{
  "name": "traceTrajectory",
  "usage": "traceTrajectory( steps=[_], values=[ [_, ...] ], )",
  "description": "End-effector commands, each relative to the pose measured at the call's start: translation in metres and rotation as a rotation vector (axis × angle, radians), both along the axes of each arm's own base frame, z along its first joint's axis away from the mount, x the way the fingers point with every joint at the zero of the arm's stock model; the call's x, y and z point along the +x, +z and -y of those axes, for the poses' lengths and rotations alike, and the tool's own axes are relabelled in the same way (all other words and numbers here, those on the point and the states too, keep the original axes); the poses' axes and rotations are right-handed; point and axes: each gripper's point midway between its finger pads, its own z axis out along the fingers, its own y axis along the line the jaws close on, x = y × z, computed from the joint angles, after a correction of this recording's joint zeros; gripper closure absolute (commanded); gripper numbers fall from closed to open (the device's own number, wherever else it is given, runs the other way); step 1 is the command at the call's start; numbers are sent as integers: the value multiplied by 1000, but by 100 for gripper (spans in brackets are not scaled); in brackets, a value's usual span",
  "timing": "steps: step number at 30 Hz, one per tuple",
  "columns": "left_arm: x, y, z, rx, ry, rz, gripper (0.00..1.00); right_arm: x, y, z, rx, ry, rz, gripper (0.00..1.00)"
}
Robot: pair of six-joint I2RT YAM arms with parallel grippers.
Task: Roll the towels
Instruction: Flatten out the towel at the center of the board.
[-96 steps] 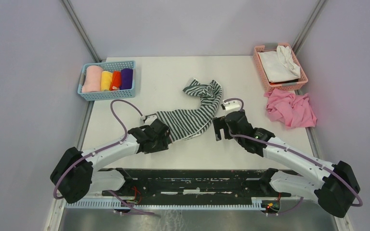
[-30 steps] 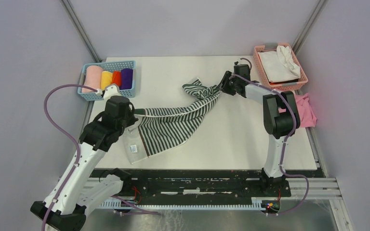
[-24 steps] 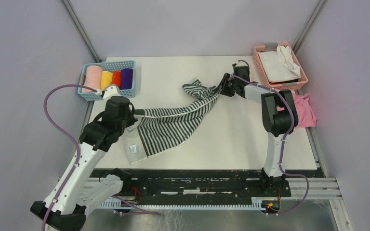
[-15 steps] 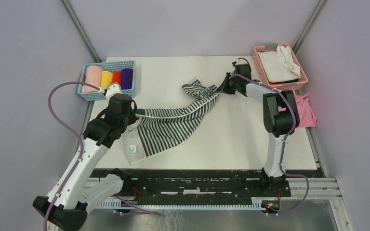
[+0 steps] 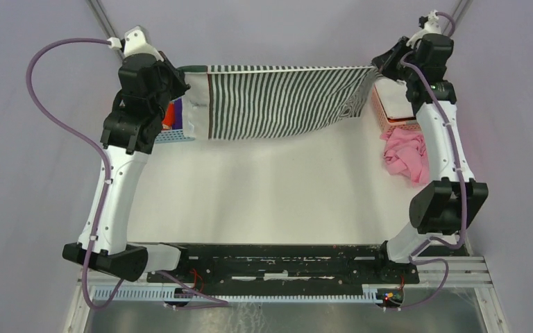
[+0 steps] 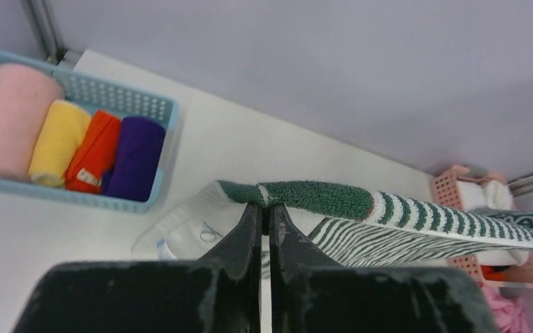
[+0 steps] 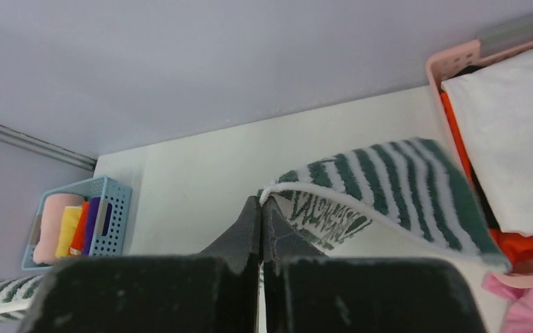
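White table (image 5: 264, 187) lying below; striped towel (image 5: 277, 100) hanging stretched between left gripper (image 6: 266, 210) and right gripper (image 7: 261, 202), both clenching upper corners.

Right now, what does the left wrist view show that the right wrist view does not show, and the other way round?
Only the left wrist view: the left fingers shut on the striped towel at its solid green band, with a white end strip hanging below. Only the right wrist view: the right fingers shut on the towel's other edge, and lettering on the sagging part. Both: the towel held up in the air, the blue basket holding the purple roll and three others, the pink basket.
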Motion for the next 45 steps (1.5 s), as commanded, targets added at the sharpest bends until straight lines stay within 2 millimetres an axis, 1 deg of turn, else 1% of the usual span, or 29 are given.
traceTrajectory(
  steps=[1, 3, 4, 5, 6, 7, 8, 9, 11, 12, 15, 16, 17, 18, 19, 20, 21, 22, 23, 25, 28, 31, 33, 35, 37, 39, 42, 44, 45],
  values=[
    [-9, 46, -10, 51, -12, 122, 97, -27, 33, 26, -29, -70, 55, 100],
    [-19, 28, -10, 39, -22, 106, 97, -45, 28, 29, -41, -86, 52, 100],
    [-26, 15, -11, 32, -22, 90, 97, -55, 20, 31, -46, -95, 42, 100],
    [-35, 3, -12, 20, -23, 82, 97, -70, 17, 32, -52, -110, 44, 99],
    [-44, -15, -14, 10, -18, 63, 97, -82, 8, 33, -47, -126, 31, 99],
    [-51, -35, -15, -3, -9, 36, 97, -94, -6, 33, -35, -140, 8, 98],
    [-60, -67, -17, -15, 0, -18, 97, -107, -19, 31, -5, -156, -14, 98],
    [-72, -87, -20, -33, 12, -45, 97, -121, -36, 29, 22, -166, -47, 98],
    [-92, -135, -25, -70, 52, -136, 97, -148, -72, 23, 76, -180, -113, 96],
    [-101, -158, -27, -94, 74, -178, 97, -164, -101, 19, 94, -179, -176, 96],
    [-131, -215, -32, -170, 140, -284, 97, -203, -153, 5, 120, -141, -351, 95],
    [-139, -227, -33, -191, 155, -304, 97, -216, -166, 0, 131, -124, -396, 95],
    [-148, -239, -36, -203, 178, -325, 97, -230, -173, -4, 134, -108, -418, 94],
    [-157, -246, -41, -219, 209, -332, 97, -241, -182, -6, 133, -99, -446, 91],
    [-164, -250, -45, -232, 241, -333, 97, -251, -189, -8, 124, -92, -475, 85],
    [-170, -252, -50, -252, 272, -325, 96, -260, -196, -9, 113, -85, -503, 79],
    [-174, -249, -51, -281, 286, -292, 92, -268, -202, -10, 101, -74, -537, 73],
    [-176, -244, -52, -300, 287, -266, 86, -272, -203, -10, 95, -69, -548, 68],
    [-179, -239, -55, -317, 303, -245, 78, -277, -205, -9, 82, -63, -567, 62],
    [-184, -228, -64, -324, 350, -202, 60, -281, -203, -6, 53, -68, -572, 50],
    [-188, -208, -74, -286, 365, -158, 48, -279, -192, 2, 0, -79, -559, 40],
    [-184, -194, -72, -233, 326, -162, 38, -273, -190, 7, -28, -90, -541, 38],
    [-175, -186, -65, -196, 281, -185, 33, -266, -189, 3, -30, -62, -534, 38],
    [-161, -180, -53, -170, 209, -206, 29, -257, -191, -4, -45, -21, -530, 38],
    [-143, -187, -36, -162, 131, -249, 28, -246, -192, -13, -59, 10, -532, 36],
    [-125, -201, -21, -162, 77, -308, 27, -232, -192, -24, -74, 40, -536, 35],
    [-100, -234, -9, -164, 67, -400, 25, -207, -190, -40, -86, 84, -541, 35],
    [-84, -249, -6, -171, 79, -419, 24, -187, -192, -42, -99, 78, -546, 34],
    [-74, -254, -8, -168, 97, -417, 24, -173, -193, -41, -111, 68, -551, 32]
  ],
)
